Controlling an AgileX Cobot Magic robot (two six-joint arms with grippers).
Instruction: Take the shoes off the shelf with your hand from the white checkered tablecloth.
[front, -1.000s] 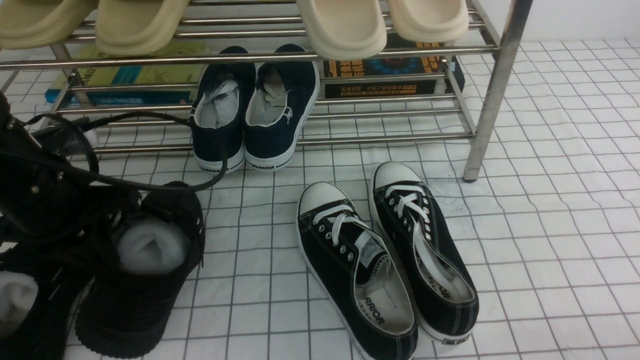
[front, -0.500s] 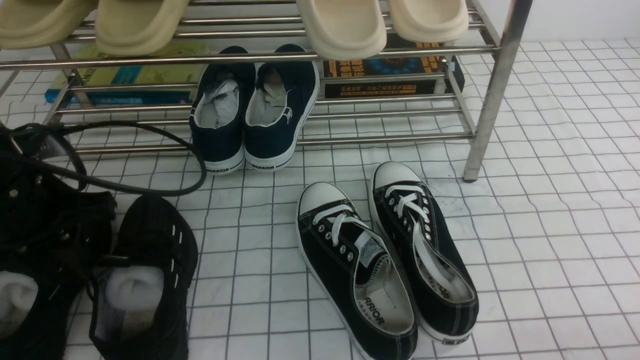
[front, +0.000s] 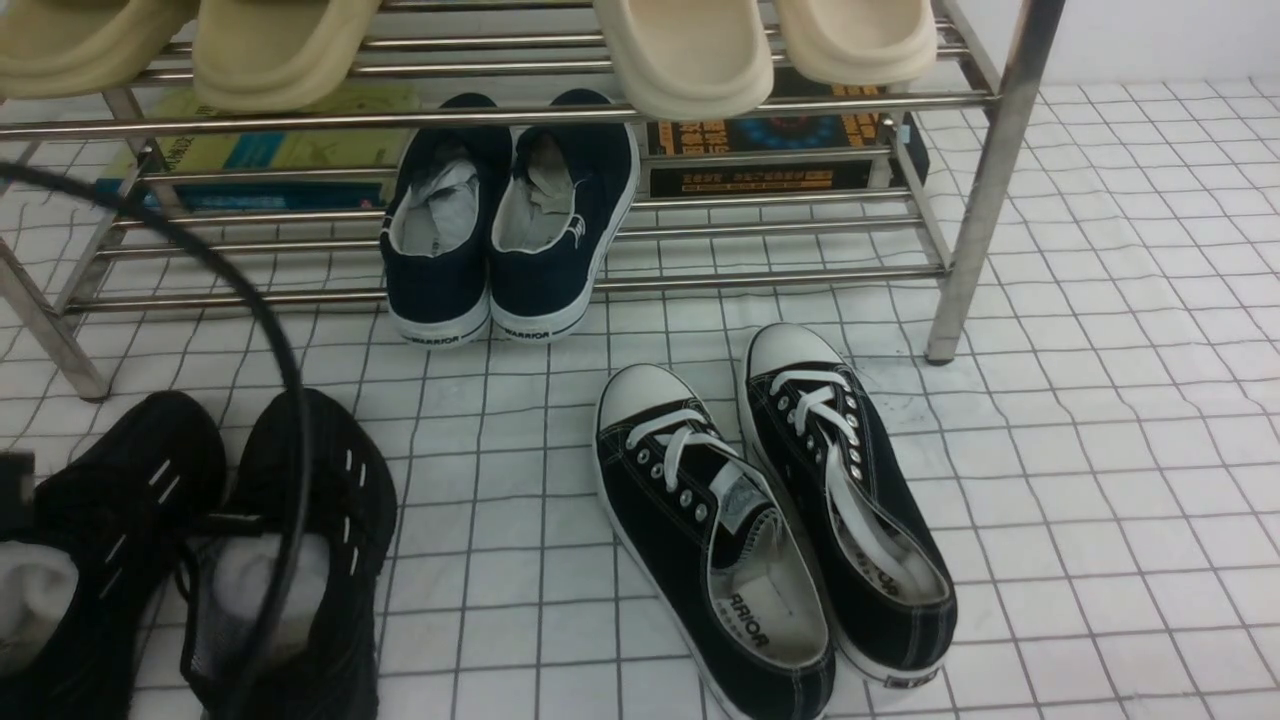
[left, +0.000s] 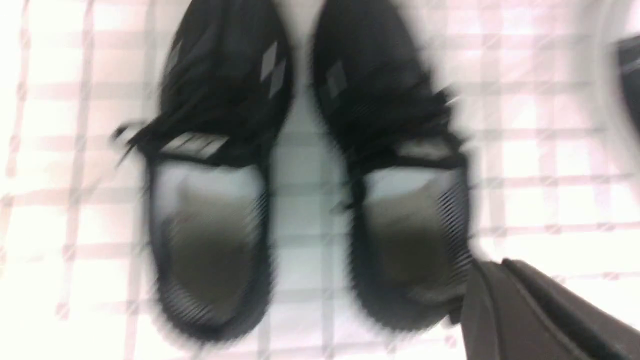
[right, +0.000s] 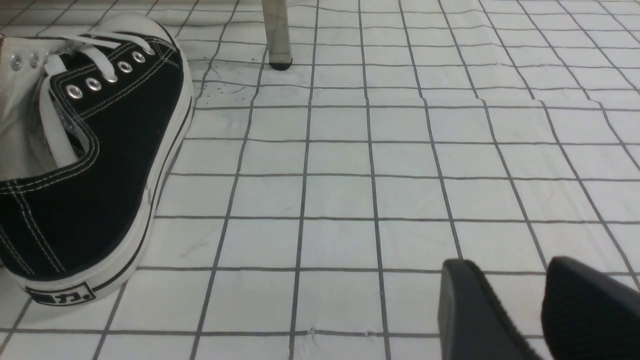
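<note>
Black knit at the far left: the shoes (front: 320, 470) stand side by side on the white checkered tablecloth (front: 1100, 400), toes toward the shelf (front: 985, 200) and in front of its bars, so the pair looks already off the rack. A dark cable (front: 290, 400) crosses the inner shoe in the front view; whether it touches I cannot tell. Of the left fingers (left: 530, 310) only one dark sliver shows in the smeared wrist view, apart from the heels, and the fingers are shut. The step in hand, as I judge it, is clearing that arm — go straight up and see the cable does not snag a collar. Further right, the navy low-tops (front: 510, 230) lean on the lower bars and the canvas sneakers (front: 780, 500) lie on the cloth — leave both. At the far right, the right fingers (right: 480, 310) sit partly open on nothing, low over bare cloth.
</note>
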